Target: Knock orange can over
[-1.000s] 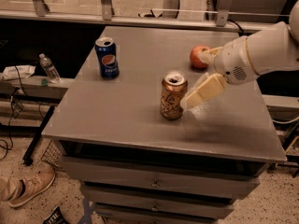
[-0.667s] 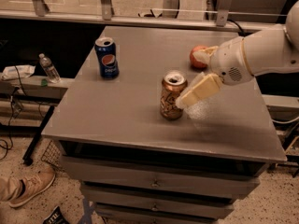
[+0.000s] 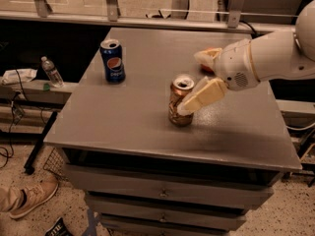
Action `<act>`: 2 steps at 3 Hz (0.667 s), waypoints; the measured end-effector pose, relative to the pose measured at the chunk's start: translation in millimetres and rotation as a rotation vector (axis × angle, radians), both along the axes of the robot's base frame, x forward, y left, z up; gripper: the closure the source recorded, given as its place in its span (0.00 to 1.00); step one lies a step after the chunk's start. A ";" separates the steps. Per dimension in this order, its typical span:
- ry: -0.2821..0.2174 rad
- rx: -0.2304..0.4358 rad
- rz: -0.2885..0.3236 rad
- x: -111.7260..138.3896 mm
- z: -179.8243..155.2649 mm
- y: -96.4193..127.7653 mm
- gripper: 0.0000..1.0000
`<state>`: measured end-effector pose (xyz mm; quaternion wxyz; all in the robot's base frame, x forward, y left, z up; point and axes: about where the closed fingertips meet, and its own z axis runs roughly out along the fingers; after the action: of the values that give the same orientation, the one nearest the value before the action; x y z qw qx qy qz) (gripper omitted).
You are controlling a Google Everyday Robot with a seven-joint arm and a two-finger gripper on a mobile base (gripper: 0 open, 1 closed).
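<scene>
"One can to topple: where does it stand?"

"The orange can (image 3: pixel 177 114) stands upright near the middle of the grey table (image 3: pixel 133 127), a little toward the front and right. My gripper (image 3: pixel 197 100) hangs at its right side, up against the upper half. Whether it touches the metal, I cannot say."

"And the hand itself?"

"It is fully open. I see nothing clamped in it."

"How will the can handle?"

"Thin, stiff metal, smooth and shiny, tall on a small base. I judge it light, though I cannot know if it is full or empty. No hold is needed. A sideways shove high on the wall, near the silver rim, should tip it. A low push would more likely slide it across the top."

"Room to fall?"

"Open table lies to its left, where the push would send it. The blue can (image 3: pixel 112 60) stands well apart, toward the back left corner. The apple (image 3: pixel 206 58), half hidden behind my arm, sits on the side away from the fall. Once down, a round can may roll. The front edge is the nearest drop, and the left edge is farther off."
</scene>
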<state>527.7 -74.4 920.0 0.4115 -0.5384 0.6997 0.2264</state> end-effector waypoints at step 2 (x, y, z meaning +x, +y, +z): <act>0.041 0.014 0.051 -6.6 -10.3 14.1 0.00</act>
<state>521.1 -60.3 909.7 0.3948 -0.5484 0.6924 0.2528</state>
